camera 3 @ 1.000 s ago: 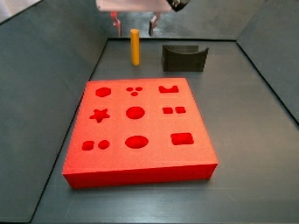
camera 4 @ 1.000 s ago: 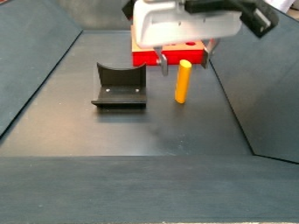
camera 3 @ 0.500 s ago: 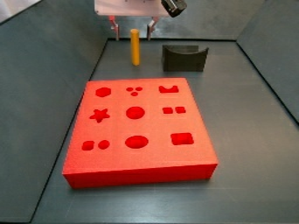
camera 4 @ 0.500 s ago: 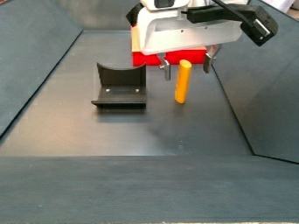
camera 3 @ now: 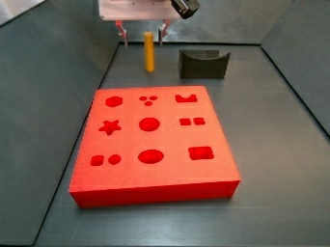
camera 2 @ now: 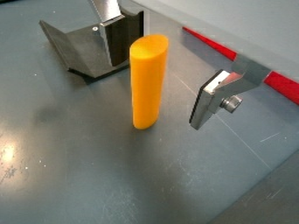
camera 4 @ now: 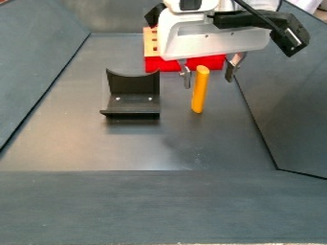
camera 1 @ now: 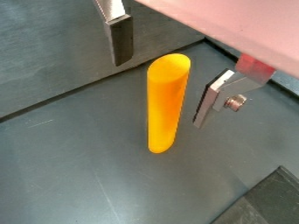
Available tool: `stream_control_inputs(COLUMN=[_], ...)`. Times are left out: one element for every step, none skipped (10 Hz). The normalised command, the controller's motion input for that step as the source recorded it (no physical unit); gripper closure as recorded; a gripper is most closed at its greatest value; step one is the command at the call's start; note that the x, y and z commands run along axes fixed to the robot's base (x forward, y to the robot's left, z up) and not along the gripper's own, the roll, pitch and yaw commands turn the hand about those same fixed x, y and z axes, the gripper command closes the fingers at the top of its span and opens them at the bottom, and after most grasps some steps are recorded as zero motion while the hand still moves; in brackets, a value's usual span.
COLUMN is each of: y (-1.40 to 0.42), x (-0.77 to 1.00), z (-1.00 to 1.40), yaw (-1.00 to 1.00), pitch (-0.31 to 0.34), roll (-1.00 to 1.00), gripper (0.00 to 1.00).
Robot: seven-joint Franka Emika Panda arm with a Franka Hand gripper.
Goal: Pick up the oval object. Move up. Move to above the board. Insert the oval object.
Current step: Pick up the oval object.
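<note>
Over the far end of the floor, past the board: that's where I've got things parked right now.

Gripper: gripper (camera 1: 166, 66) hangs over the peg (camera 1: 166, 103), fingers (camera 1: 214, 99) wide apart, nothing clamped, a plate on each side of the peg's top.

Peg: standing upright on the grey floor, long axis vertical. In a side view (camera 3: 150, 51) it's at about 12 o'clock from the board (camera 3: 152, 145), well clear of its far edge.

Key relation: peg sits between the two fingers with a gap on both sides in both wrist views, so neither pad touches it. I can't tell if it's dead centre; in a wrist view (camera 2: 146, 80) it looks a touch nearer one finger (camera 2: 215, 98).

Fixture: dark bracket (camera 3: 203, 64) at roughly 3 o'clock from the peg in a side view, near but apart from it.

Board recesses: star, circles, ovals, squares and a crown shape, and all look empty from here.

Step, my guess: still the pick-up. I'd drop a little lower if needed, then close squarely on the peg.

Risk, my guess: an off-centre close could nudge a tall slim peg over, so I'd squeeze slowly.
</note>
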Motion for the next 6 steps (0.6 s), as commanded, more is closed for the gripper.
stream_control_inputs(y=[0.0,-0.46,0.0,0.0,0.0,0.0], x=[0.0,0.0,0.0,0.0,0.0,0.0], z=[0.0,-0.34,0.0,0.0,0.0,0.0], yaw=[0.0,0.0,0.0,0.0,0.0,0.0], pitch=[0.0,-0.047,0.0,0.0,0.0,0.0], roll=[0.0,-0.06,0.0,0.0,0.0,0.0], gripper=[1.0,1.0,1.0,1.0,1.0,1.0])
